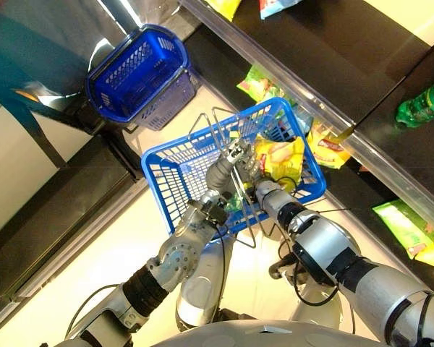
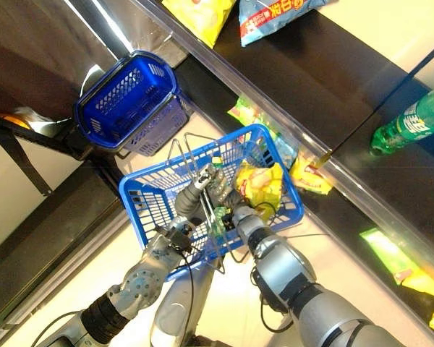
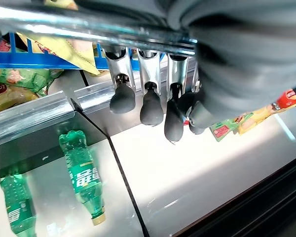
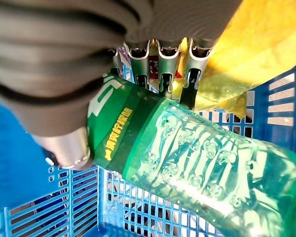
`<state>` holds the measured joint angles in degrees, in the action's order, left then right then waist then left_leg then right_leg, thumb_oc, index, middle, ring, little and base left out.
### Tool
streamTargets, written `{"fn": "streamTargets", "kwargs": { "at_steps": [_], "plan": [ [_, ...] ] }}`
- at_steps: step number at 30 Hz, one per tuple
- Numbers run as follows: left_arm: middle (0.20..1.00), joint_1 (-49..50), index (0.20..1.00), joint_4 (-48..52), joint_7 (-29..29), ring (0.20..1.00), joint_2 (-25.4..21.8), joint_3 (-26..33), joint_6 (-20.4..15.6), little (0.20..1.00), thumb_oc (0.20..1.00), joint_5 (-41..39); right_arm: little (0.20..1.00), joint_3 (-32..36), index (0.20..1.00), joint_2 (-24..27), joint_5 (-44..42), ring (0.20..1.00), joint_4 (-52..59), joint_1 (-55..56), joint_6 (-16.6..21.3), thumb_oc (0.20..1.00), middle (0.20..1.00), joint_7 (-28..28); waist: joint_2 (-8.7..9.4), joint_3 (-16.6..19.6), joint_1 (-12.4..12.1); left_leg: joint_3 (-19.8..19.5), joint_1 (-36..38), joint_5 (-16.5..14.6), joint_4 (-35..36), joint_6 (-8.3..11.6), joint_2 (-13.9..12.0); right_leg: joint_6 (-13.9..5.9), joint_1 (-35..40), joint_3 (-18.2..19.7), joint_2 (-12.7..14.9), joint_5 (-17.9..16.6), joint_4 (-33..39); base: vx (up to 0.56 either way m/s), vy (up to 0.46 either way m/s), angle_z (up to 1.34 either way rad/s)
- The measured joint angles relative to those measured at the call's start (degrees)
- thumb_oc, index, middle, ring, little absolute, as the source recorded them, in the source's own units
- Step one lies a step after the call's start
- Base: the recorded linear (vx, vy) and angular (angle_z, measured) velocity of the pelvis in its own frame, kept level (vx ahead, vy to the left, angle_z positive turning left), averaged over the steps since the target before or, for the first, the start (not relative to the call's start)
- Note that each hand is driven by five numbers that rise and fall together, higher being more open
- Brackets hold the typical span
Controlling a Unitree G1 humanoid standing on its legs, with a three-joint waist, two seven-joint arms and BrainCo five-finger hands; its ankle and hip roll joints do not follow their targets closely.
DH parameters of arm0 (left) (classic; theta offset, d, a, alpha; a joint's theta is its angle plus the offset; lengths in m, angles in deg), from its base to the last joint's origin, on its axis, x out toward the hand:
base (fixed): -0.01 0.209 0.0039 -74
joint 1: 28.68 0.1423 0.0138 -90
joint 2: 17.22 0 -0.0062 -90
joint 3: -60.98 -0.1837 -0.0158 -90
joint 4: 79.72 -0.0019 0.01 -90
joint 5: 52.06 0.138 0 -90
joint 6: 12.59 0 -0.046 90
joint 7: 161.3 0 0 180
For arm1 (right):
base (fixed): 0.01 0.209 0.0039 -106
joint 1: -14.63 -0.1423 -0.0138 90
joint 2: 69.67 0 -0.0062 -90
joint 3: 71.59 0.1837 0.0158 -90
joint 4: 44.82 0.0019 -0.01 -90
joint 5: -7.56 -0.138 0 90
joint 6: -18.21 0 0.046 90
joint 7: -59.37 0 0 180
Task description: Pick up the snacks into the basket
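Observation:
A blue plastic basket (image 1: 166, 155) with wire handles hangs in front of me. My left hand (image 1: 228, 163) has its fingers (image 3: 145, 89) curled round the metal handle (image 3: 89, 24). My right hand (image 1: 264, 194) reaches down into the basket. In the right wrist view its thumb (image 4: 64, 148) and fingers (image 4: 165, 64) grip a green plastic bottle (image 4: 187, 148) over the basket's blue grid floor. A yellow snack bag (image 1: 286, 155) lies inside the basket just beyond that hand.
A darker blue basket (image 1: 134, 72) stands at the upper left. To the right runs a dark shelf behind a clear rail (image 1: 390, 173). On the shelf lie a yellow bag (image 1: 329, 144), green bags (image 1: 409, 224) and a green bottle (image 1: 423, 101).

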<state>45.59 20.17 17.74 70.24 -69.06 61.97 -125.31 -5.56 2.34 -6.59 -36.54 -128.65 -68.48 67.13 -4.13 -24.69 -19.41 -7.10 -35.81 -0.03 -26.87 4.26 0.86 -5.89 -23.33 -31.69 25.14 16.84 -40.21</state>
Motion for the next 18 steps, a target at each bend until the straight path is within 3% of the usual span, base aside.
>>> {"fn": "streamTargets", "kwargs": {
  "at_steps": [18],
  "plan": [
    [0.200, -0.94, 0.200, -0.04, -1.35, 0.200, -0.49, -1.11, -0.28, 0.200, 0.200, -0.11, 1.000, 1.11, 1.000, 0.25, 0.02, 1.000, -0.82, -1.72, 0.13, 1.000, 1.000, 3.07, 0.00, 0.00, 1.31, 0.52, -0.92, 0.06, -0.57, -0.10, -0.32, 0.04, -0.93, 0.11, -0.03, 0.00, -0.35, 0.00, 0.000, 0.00]
  ]
}}
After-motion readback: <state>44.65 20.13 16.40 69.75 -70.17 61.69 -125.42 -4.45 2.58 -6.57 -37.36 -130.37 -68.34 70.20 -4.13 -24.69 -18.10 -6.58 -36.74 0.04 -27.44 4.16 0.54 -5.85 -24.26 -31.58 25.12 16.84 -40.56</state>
